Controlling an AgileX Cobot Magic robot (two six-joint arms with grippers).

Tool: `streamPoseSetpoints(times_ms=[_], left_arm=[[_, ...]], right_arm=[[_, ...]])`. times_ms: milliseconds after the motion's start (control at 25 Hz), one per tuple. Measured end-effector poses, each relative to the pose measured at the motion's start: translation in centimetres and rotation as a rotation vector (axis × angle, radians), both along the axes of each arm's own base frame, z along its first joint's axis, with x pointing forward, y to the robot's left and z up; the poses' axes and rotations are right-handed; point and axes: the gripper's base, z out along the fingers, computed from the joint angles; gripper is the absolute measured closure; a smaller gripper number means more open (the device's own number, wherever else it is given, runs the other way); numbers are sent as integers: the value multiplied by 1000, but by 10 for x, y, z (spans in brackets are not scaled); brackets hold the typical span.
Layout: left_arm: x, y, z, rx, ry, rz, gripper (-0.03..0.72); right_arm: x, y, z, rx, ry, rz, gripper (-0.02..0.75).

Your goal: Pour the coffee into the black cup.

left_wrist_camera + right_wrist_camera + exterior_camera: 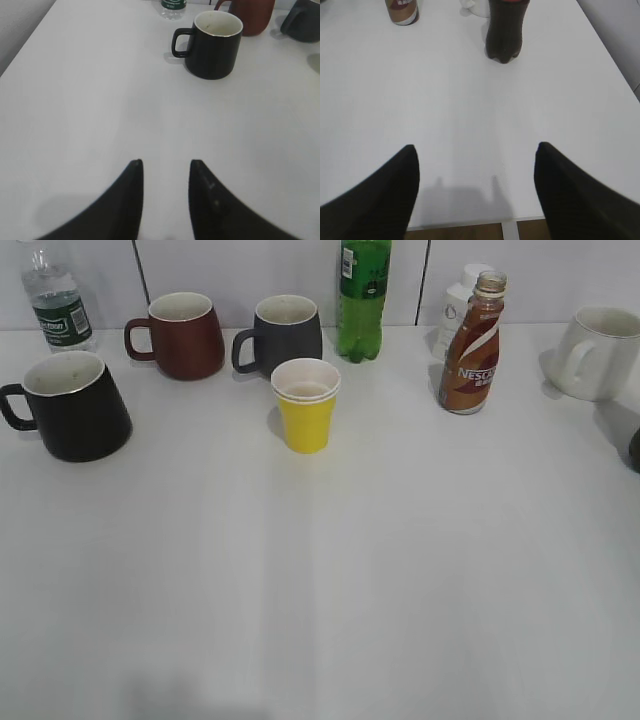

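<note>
Upright at the back right of the white table (380, 580), the coffee bottle (472, 345) is seen uncapped, with a small white bottle (457, 298) just behind it and a white mug (597, 352) well to its right. Far across the table, at the left edge, the black cup (72, 405) is set with its handle turned leftward. Between the two are found a yellow paper cup (306, 405), a green soda bottle (362, 298), a dark grey mug (282, 336) and a maroon mug (180, 335) (a clear water bottle (57, 302) is placed behind the black cup). The left gripper (165, 175) is held over bare table with jaws slightly parted; the right gripper (476, 165) is spread wide, a dark cola bottle (506, 31) ahead of it.
</note>
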Motion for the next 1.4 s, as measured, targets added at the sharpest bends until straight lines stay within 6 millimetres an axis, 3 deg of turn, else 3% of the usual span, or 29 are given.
streamPoseSetpoints(times_ms=[840, 1040, 1200, 1400], left_arm=[[0, 0, 0, 0, -1, 0, 450], [-1, 0, 19, 6, -117, -3, 442], [19, 0, 41, 28, -144, -2, 385], [61, -3, 53, 38, -157, -22, 258]], right_arm=[[0, 0, 0, 0, 0, 0, 177], [0, 0, 0, 0, 0, 0, 177], [0, 0, 0, 0, 0, 0, 177], [0, 0, 0, 0, 0, 0, 177]])
